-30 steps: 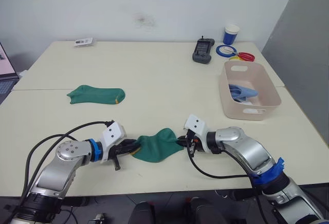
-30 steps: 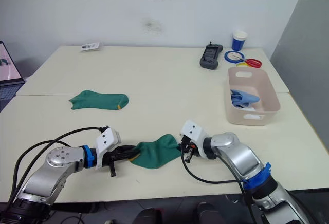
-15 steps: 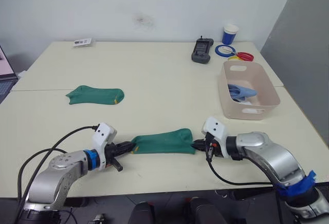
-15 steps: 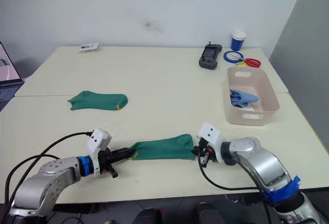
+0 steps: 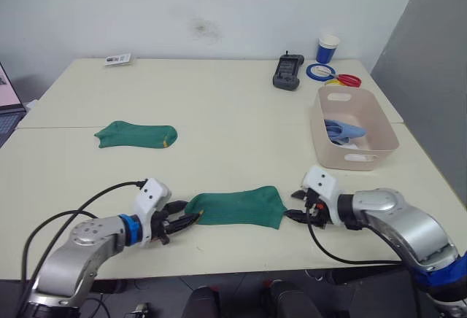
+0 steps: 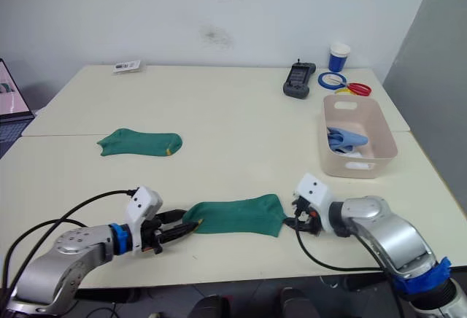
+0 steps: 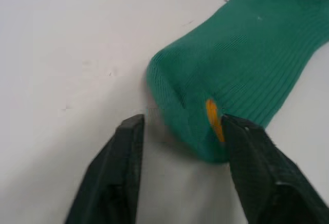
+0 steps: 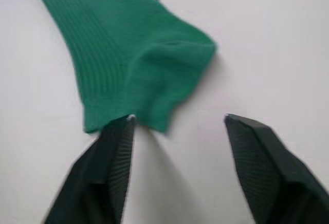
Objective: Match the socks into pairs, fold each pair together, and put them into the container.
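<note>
Table (image 5: 219, 114), cream, two joined tops; far left edge, a laptop (image 5: 6, 103), cut off by the frame. Small flat packet (image 5: 117, 59) at the far left corner, label too small to read. Green sock (image 5: 136, 135), dark green with a yellow mark at its right end, lying flat and alone on the left half. Left gripper (image 5: 187, 221), near front edge, fingers spread apart, resting on the table at the left tip of a second green sock (image 5: 238, 206); one finger (image 7: 252, 167) touches the sock's yellow-marked end, the other (image 7: 121, 167) sits on bare table beside it. This second sock lies stretched flat, ribbed, between the two grippers. Right gripper (image 5: 295, 215), fingers also spread, at the sock's right end; one fingertip (image 8: 115, 147) touches the cuff edge, the other stands clear of it. Black handset (image 5: 288, 71) and blue cup (image 5: 327, 49) at the far right. Rings of blue tape (image 5: 319, 72) and a red item (image 5: 349, 80) beside it, shape unclear. Tub (image 5: 368, 117), pale pink-beige, right side, holding light blue socks (image 5: 343, 130) over something white, mostly hidden
</note>
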Controlling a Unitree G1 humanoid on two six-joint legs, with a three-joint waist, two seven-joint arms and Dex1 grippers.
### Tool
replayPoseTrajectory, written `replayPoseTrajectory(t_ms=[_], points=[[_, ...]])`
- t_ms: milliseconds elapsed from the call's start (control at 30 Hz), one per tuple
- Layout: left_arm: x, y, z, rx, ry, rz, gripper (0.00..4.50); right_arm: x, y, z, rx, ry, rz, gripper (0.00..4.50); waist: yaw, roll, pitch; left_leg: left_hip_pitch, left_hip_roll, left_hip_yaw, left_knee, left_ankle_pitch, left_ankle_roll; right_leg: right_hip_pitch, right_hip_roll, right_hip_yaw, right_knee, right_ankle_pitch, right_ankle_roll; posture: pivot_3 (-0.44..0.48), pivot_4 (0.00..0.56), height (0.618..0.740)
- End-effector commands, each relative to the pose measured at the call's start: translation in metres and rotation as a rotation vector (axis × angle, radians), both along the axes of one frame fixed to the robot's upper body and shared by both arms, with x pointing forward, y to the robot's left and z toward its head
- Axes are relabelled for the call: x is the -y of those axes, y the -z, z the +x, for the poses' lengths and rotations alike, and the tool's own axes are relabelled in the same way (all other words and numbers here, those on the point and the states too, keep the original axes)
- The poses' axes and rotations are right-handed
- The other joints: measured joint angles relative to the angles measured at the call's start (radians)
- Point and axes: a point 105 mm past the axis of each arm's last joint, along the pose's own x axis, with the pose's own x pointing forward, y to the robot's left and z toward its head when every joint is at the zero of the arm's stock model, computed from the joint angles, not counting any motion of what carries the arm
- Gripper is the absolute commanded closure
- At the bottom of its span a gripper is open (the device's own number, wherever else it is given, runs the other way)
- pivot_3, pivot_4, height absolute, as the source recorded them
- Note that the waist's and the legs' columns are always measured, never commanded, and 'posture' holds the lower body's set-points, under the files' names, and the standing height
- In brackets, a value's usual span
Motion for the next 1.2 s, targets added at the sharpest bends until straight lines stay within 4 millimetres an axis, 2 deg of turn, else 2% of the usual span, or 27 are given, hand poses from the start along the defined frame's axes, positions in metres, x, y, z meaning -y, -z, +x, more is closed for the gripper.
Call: replayPoseTrajectory(t_ms=[33,133,200,267,433,600,700,1000,1167,1200], points=[[-0.010,-0.028,0.000,0.127,0.077,0.024,1.04,-0.014,-0.025,-0.011,0.136,-0.194,0.062,0.82,0.000,0.000,0.000,0.000,0.000,0.000,0.000,0.000,0.000,0.000,0.000,0.000,0.000,0.000,-0.001,0.000,0.150,0.740],[-0.001,-0.035,-0.014,0.159,0.236,0.051,1.04,-0.021,-0.022,-0.024,0.207,-0.370,0.022,0.82,0.001,0.000,0.000,0.000,0.000,0.001,0.000,0.000,0.000,0.000,0.000,-0.001,0.000,-0.001,-0.001,0.000,0.150,0.740],[0.007,-0.028,-0.026,0.161,0.361,0.106,1.04,-0.026,-0.011,-0.030,0.243,-0.479,-0.022,0.82,0.000,0.000,0.000,-0.001,0.000,0.001,0.000,0.000,0.000,0.000,-0.001,0.000,-0.001,-0.001,-0.001,0.000,0.150,0.740],[0.010,-0.017,-0.029,0.169,0.417,0.159,1.04,-0.031,-0.005,-0.031,0.261,-0.537,-0.031,0.82,0.001,0.000,0.000,0.000,0.000,0.001,0.000,0.000,0.000,0.000,-0.001,0.001,-0.002,-0.001,-0.001,0.000,0.150,0.740],[0.019,0.003,-0.016,0.224,0.460,0.258,1.04,-0.038,0.013,-0.031,0.261,-0.611,-0.073,0.82,0.003,0.000,0.000,0.000,0.000,0.002,0.000,0.000,0.000,0.001,-0.001,0.000,0.000,-0.001,-0.001,0.000,0.150,0.740],[0.025,0.017,-0.004,0.243,0.458,0.306,1.04,-0.038,0.027,-0.021,0.281,-0.601,-0.139,0.82,0.004,0.001,0.000,0.000,-0.001,0.002,0.000,0.000,0.000,0.001,0.000,0.001,0.000,0.000,-0.001,0.000,0.150,0.740],[0.026,0.019,-0.003,0.233,0.461,0.308,1.63,-0.031,0.033,-0.017,0.266,-0.590,-0.173,1.43,0.004,0.001,0.000,0.001,-0.001,0.002,0.000,0.000,0.000,0.002,0.000,0.001,0.000,0.000,-0.001,0.000,0.150,0.740],[0.031,0.016,-0.001,0.231,0.479,0.291,4.48,-0.027,0.032,-0.010,0.274,-0.549,-0.165,4.50,0.004,0.003,-0.001,0.004,0.000,0.002,0.000,0.000,0.000,0.005,0.000,0.001,0.000,0.000,-0.001,0.000,0.150,0.740],[0.034,0.010,-0.004,0.247,0.501,0.262,4.48,-0.028,0.022,-0.009,0.278,-0.544,-0.124,4.50,0.004,0.003,-0.001,0.004,0.000,0.002,0.000,0.000,0.000,0.005,0.000,0.001,0.000,0.000,-0.001,0.000,0.150,0.740],[0.038,0.003,-0.010,0.261,0.532,0.234,4.48,-0.029,0.015,-0.015,0.259,-0.565,-0.097,4.50,0.004,0.003,-0.001,0.004,0.000,0.002,0.000,0.000,0.000,0.005,0.000,0.001,0.000,0.000,-0.001,0.000,0.150,0.740]])
